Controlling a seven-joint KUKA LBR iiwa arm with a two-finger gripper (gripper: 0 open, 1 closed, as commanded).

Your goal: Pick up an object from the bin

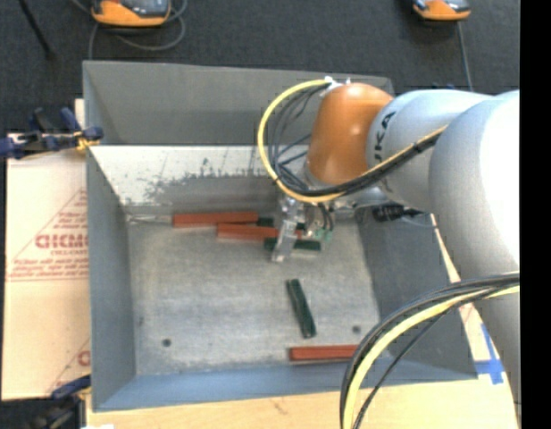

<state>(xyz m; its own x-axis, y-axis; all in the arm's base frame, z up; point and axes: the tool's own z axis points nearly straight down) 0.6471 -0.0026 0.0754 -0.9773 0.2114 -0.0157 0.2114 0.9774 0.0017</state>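
End effector (pixel 287 239) sits low in the far half of the grey bin (pixel 107 266), just right of the middle, under the arm's orange wrist cover (pixel 346 134). Whether it is open or closed cannot be told from this angle, and nothing can be seen gripped in it.

Its tip is at the right end of a reddish-brown bar (pixel 242 232) that lies flat on the bin floor, touching it or just beside it; which of the two is not clear. A second reddish-brown bar (pixel 212 220) lies just to the far left of the first, close to the far wall. A small green piece (pixel 313 242) shows just right of the end effector, partly hidden by it.

Well apart, toward the near side, a dark green bar (pixel 300 308) lies at a slant, and another reddish-brown bar (pixel 321 353) rests along the near wall.

As a judgement, the pick is at the reach or grasp stage: the arm is down among the things, but every one that shows lies on the floor of the bin. Securing a grip and lifting a thing clear are both left to do.
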